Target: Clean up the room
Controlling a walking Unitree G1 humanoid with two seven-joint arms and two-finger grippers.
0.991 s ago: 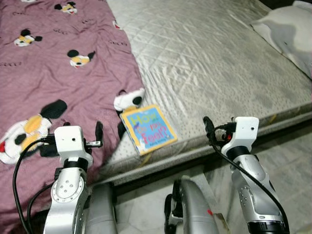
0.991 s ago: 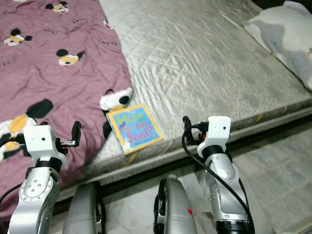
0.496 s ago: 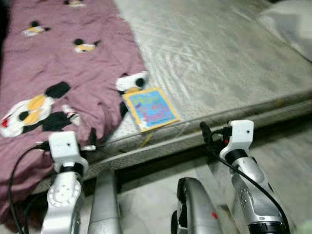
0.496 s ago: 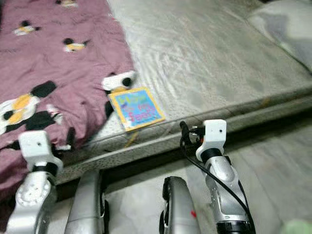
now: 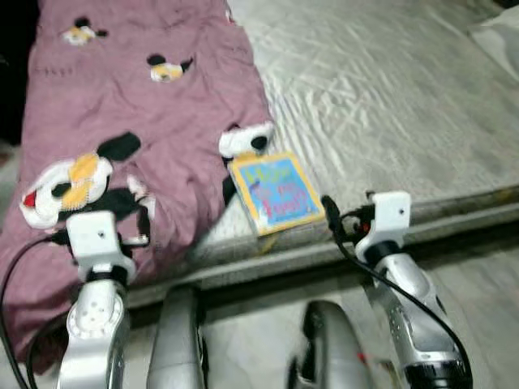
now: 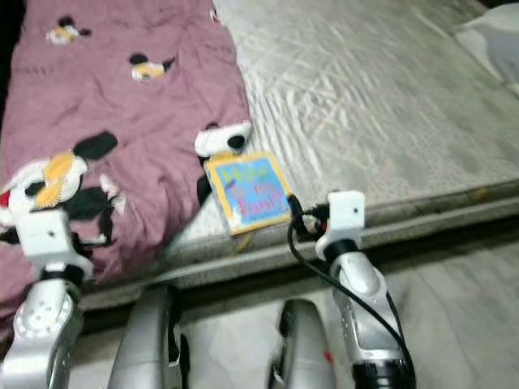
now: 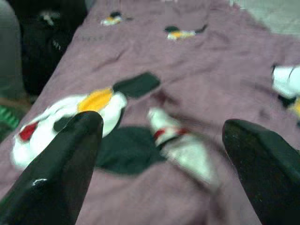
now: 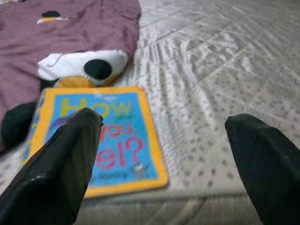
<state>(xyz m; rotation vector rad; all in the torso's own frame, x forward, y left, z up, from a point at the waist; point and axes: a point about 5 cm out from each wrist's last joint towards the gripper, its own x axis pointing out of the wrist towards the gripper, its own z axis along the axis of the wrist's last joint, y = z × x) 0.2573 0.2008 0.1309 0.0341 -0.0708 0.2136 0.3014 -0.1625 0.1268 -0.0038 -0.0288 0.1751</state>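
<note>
The thin, stiff book (image 5: 276,193) lies flat near the bed (image 5: 389,105) edge (probably light), so the wide-open right gripper (image 8: 164,154) should pinch its near edge.

A thin, square children's picture book (image 5: 277,193) with a yellow border and a bright blue cover printed in large colourful letters lies flat and closed, cover up, on the grey quilted mattress (image 5: 389,97) in front of me, close to the mattress's near edge. Its far corner sits just beside the edge of the mauve cartoon-mouse blanket (image 5: 122,121) that is spread rumpled over the left part of the bed and hangs over the near edge. From my right wrist the book (image 8: 101,140) reads "How" at its top, with the rest of the title partly hidden.
</note>
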